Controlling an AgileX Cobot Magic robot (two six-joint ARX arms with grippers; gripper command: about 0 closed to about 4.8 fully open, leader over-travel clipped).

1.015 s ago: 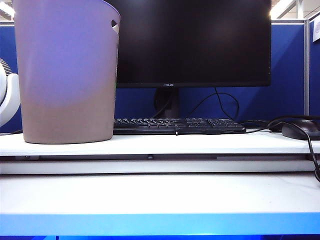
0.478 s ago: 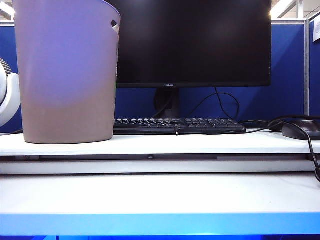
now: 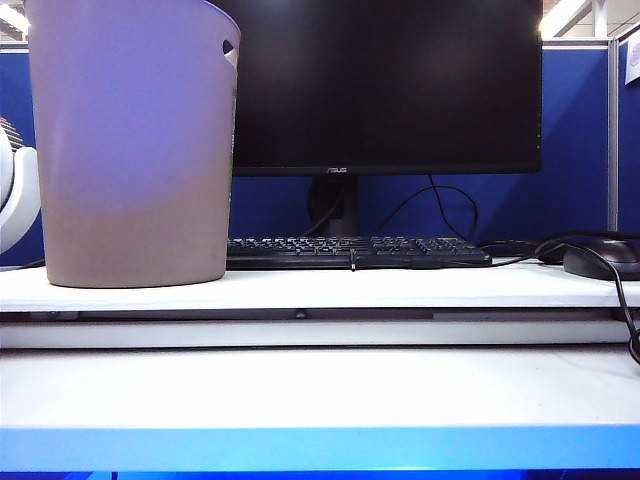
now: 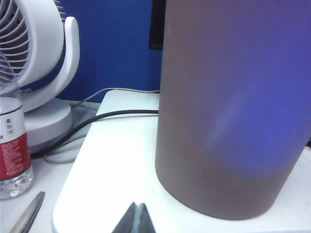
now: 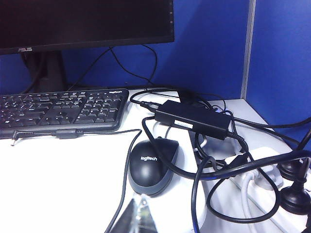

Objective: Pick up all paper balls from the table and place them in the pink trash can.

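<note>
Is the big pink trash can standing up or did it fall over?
Standing up. The pink trash can sits flat on its base on the table, opening at the top.

Smooth matt plastic pink trash can (image 3: 135,150) stands on the smooth white table (image 3: 400,288).

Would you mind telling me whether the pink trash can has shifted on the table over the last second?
No. In the exterior view the pink trash can keeps the same overlap with the monitor and the same gap to the keyboard.
</note>
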